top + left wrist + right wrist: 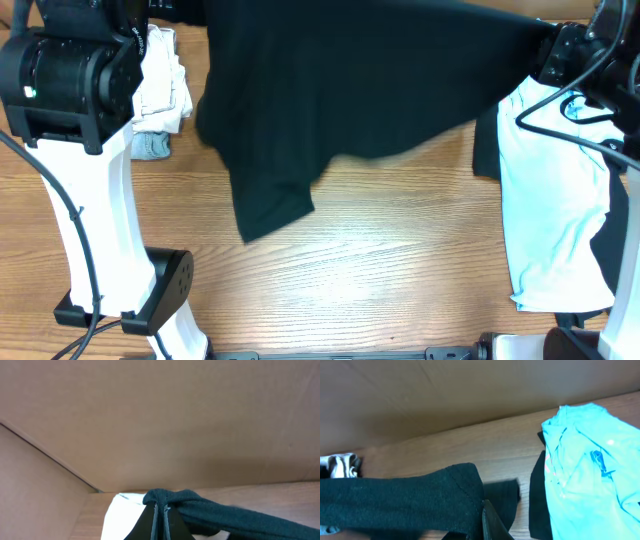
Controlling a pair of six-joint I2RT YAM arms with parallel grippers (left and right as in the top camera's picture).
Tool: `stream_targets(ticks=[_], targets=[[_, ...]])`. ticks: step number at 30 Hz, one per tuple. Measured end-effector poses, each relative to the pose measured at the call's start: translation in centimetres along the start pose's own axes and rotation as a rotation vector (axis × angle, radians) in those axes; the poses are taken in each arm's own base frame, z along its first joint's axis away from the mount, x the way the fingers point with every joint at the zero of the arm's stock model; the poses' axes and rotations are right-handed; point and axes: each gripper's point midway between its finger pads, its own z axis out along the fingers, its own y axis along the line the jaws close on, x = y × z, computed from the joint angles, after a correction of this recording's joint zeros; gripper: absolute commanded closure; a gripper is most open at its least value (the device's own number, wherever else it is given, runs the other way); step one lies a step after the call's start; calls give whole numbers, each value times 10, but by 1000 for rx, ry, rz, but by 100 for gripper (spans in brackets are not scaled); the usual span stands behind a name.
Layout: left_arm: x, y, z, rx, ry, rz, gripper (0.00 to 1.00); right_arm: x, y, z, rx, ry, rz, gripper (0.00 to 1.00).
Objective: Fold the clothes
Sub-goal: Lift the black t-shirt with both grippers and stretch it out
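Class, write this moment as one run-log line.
left gripper: shut on dark shirt | right gripper: shut on dark shirt | fold: not begun

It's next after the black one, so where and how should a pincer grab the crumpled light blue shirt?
Probably the near left corner of the crumpled light blue fabric shirt, from above: there it lies flat on the bare wooden table, off the dark cloth under its far end.

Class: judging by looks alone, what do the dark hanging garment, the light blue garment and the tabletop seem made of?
Dark hanging garment: soft matte knit, likely cotton jersey; drapes limply, stitched hem. Light blue garment: thin smooth fabric, finely creased. Tabletop: wood or wood-look laminate; grain lines show.
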Motion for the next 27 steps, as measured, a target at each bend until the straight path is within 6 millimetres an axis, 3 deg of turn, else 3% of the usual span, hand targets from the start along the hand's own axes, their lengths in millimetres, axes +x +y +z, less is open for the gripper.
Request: stream_targets(ticks=[2, 5, 8, 13, 18, 22, 27], targets=[[-4, 4, -9, -3, -17, -6, 96, -2, 2, -10, -4, -23, -3, 96], [-11, 14, -34, -7, -48, -17, 96, -5, 8, -42, -13, -83, -14, 96], [-20, 29, -73, -14, -102, -36, 96, -2, 14, -83, -24, -145, -23, 96], [-30, 60, -157, -28, -223, -79, 96, 20, 23, -152, -48, -223, -37, 96], [-32, 79, -214, -35, -319, -111, 96, 39, 29, -190, -76, -258, -47, 96], [-26, 81, -222, -34, -310, -106, 96, 50, 29, -192, -82, -228, -44, 96], [-11, 67, -187, -22, -197, -66, 96, 56, 25, -168, -71, -151, -28, 96]])
